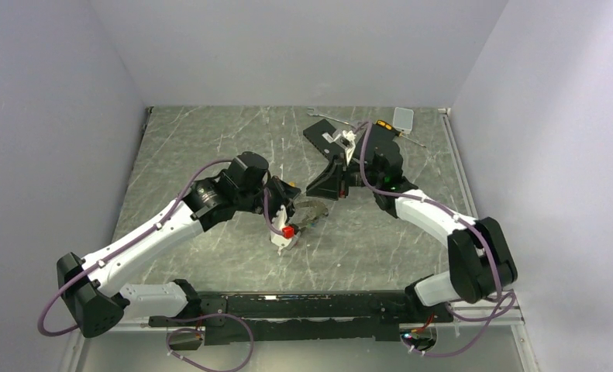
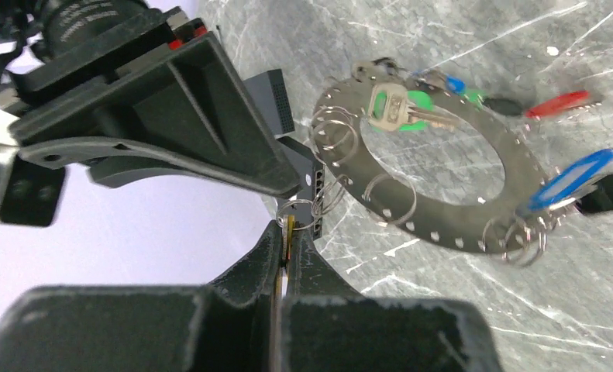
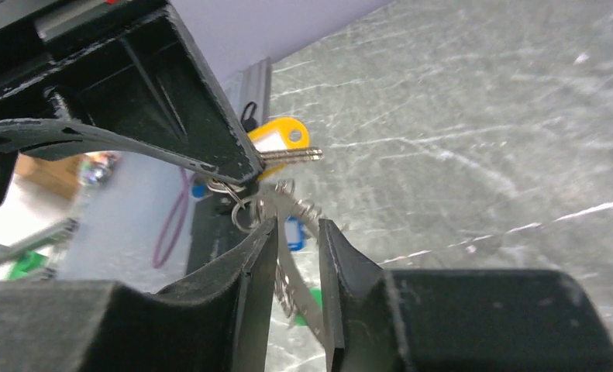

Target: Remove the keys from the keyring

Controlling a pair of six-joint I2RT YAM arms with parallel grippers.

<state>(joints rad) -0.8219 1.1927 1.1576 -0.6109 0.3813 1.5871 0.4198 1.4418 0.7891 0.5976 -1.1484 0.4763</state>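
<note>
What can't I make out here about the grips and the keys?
Left wrist: yellow key nearly all hidden inside the left gripper; far keys blurred.
Right wrist: the keyring is partly hidden behind the right gripper's open fingers; it is edge-on.
Top external: keyring and keys too small, partly under both grippers.

Occluded, cropped and unresolved regions, three views.
Left wrist view: the left gripper (image 2: pixel 287 236) exposes only a thin yellowish sliver of what it pinches; a black key (image 2: pixel 611 194) is cropped by the right border. Right wrist view: the yellow key (image 3: pixel 276 142) is half masked by the opposing finger; the keyring (image 3: pixel 294 267), seen edge-on, is partly hidden behind the right gripper's open fingers; blue and green heads behind it are blurred. Top view: the keys (image 1: pixel 312 211) merge into one unresolvable cluster.
</note>
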